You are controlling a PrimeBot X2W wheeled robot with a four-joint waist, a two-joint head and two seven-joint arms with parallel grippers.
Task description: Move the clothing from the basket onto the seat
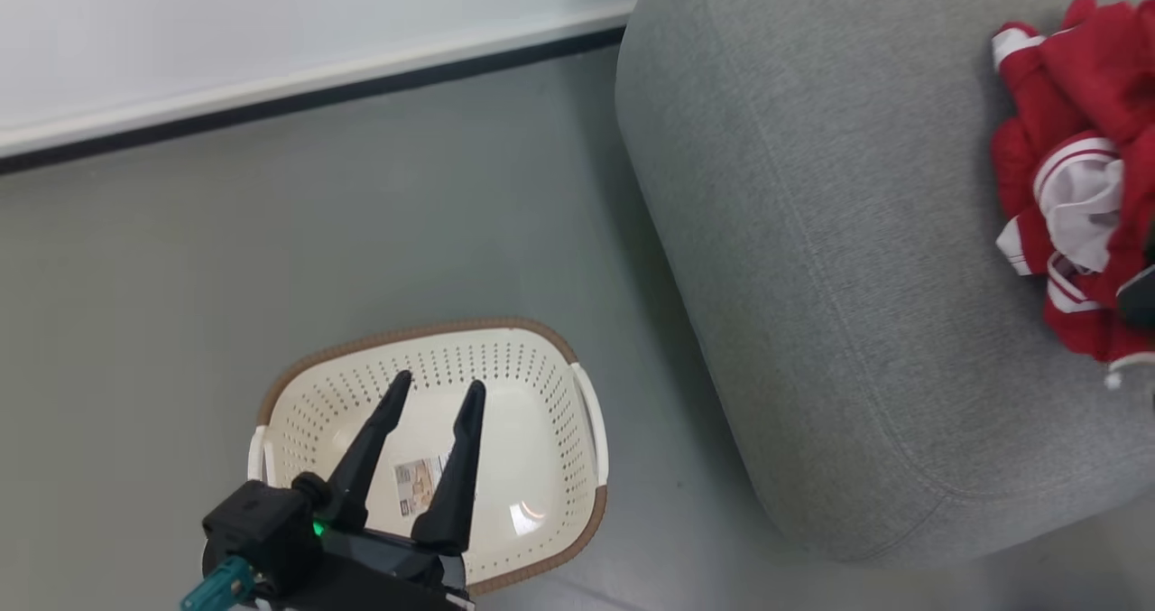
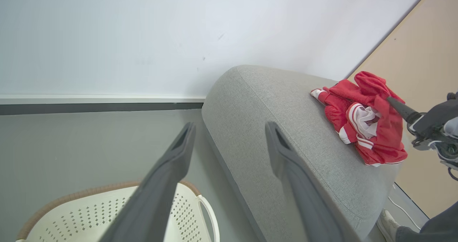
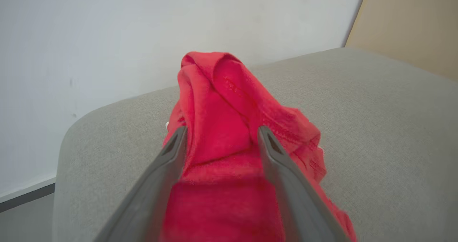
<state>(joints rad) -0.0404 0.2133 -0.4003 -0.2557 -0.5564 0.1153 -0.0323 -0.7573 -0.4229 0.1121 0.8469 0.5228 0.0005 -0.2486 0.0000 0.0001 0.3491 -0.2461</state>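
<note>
Glossy plastic basket [image 1: 541, 394], matt woven-cloth seat [image 1: 812, 232], soft clothing [image 1: 1056, 97]

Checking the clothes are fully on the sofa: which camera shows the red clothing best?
Left wrist view: the whole red clothing pile lies on the seat, outline clear. Head view crops it at the right edge. Right wrist view is a close-up of folds between the right gripper's fingers.

clothing [image 1: 1083, 187] on seat [image 1: 812, 232], basket [image 1: 541, 394] on floor [image 1: 271, 259], L of seat

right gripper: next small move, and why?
Probably ease the right gripper up and back off the clothing. Its fingers look spread around the fabric, the pile rests on the seat, and the basket holds no garments.
</note>
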